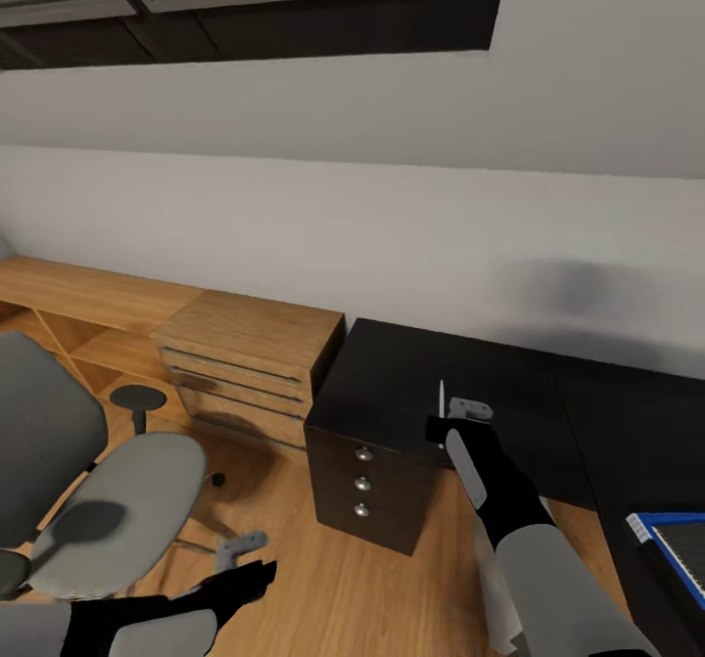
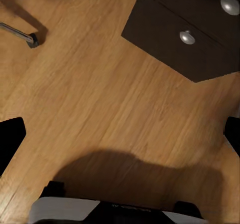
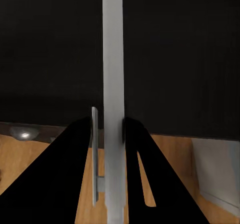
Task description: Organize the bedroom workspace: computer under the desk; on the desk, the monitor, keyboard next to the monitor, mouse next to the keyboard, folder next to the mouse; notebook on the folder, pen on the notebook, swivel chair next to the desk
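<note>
Holding the pen roughly level in the closed right gripper above the desk, folder lying rightward; left gripper spread wide, empty.

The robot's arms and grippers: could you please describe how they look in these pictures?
Both arms have pale grey, rounded forearm shells that give way to black wrist sections. The left gripper and the right gripper carry black finger parts. In the right wrist view the fingers look like flat black wedges.
</note>
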